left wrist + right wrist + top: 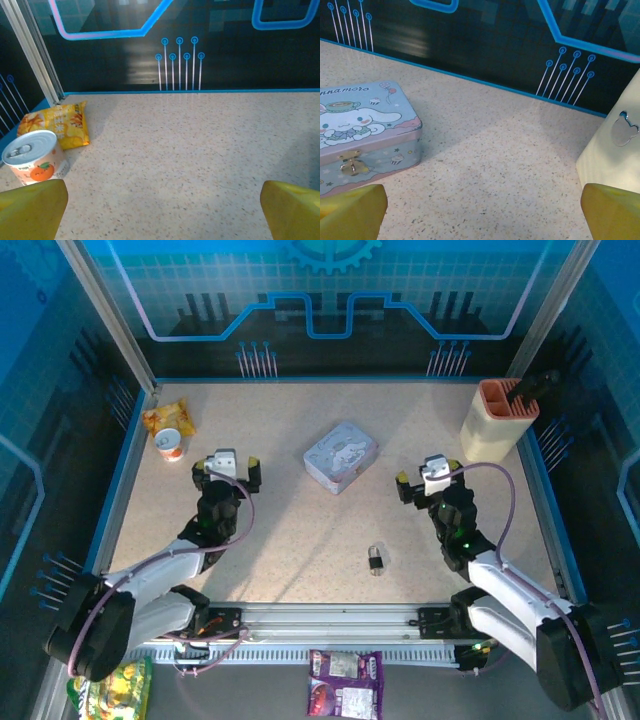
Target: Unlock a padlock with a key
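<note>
1. The padlock (pixel 376 558) is lying on the bench (pixel 300 530), toward the near edge and right of centre, well apart from both arms.
2. The left fingers (pixel 30 210) are standing released and wide apart, grasping nothing, over bare bench. A small can (pixel 34 157) and a yellow snack bag (pixel 60 122) are sitting to their far left.
3. The right fingers (pixel 351 212) are also spread and gripping nothing. They are facing a pastel tin (pixel 360 130) on the left and a cream holder (pixel 615 145) on the right.
4. The tin is resting between the two arms, farther away than the padlock.
</note>
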You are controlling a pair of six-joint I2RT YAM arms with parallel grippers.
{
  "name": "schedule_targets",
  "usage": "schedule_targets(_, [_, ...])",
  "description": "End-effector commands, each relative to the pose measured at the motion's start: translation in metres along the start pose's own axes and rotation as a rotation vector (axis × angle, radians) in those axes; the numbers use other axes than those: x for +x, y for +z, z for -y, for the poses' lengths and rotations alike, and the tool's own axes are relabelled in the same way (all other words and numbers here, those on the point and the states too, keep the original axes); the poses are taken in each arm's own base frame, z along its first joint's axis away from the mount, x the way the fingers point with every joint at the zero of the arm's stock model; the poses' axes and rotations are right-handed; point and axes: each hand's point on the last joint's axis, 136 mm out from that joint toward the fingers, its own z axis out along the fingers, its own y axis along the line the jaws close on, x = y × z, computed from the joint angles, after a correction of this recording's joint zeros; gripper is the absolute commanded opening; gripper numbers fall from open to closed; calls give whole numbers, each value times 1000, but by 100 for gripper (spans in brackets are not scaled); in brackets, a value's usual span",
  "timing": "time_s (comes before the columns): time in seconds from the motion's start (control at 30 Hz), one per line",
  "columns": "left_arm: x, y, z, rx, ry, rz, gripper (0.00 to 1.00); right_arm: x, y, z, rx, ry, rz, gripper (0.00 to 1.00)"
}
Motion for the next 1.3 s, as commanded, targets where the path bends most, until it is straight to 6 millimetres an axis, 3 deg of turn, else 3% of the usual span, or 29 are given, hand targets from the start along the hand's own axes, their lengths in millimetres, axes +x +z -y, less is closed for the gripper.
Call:
schedule_targets(0.0, [-10, 9, -1, -7, 48, 75, 99, -3, 1, 9, 48, -41, 58, 100])
schedule_targets(0.1, [5, 15, 1, 16, 60, 94, 99, 12, 7, 8, 59, -63, 34, 100])
schedule_targets(0.23, [10, 20, 6, 57, 130, 93, 99, 30, 18, -2, 22, -75, 16, 100])
schedule_targets(0.43, [48, 32, -12, 22, 75, 28, 99, 30, 25, -5, 26, -83, 82, 100])
schedule_targets(0.53, [51, 35, -15, 15, 63, 80, 99, 30, 28, -8, 10, -88, 92, 100])
schedule_targets(0.7, [67, 46, -27, 48, -19, 13, 99, 36, 36, 0, 28, -65, 97, 100])
schedule_targets(0.93, [73, 67, -37, -9, -48, -101, 99, 51, 45, 15, 76, -7, 88, 100])
schedule_targets(1.07, [74, 68, -38, -6, -60, -113, 99, 56, 53, 15, 50, 8, 59, 100])
schedule_targets(1.27, [73, 68, -39, -8, -60, -110, 99, 62, 65, 31, 81, 76, -13, 100])
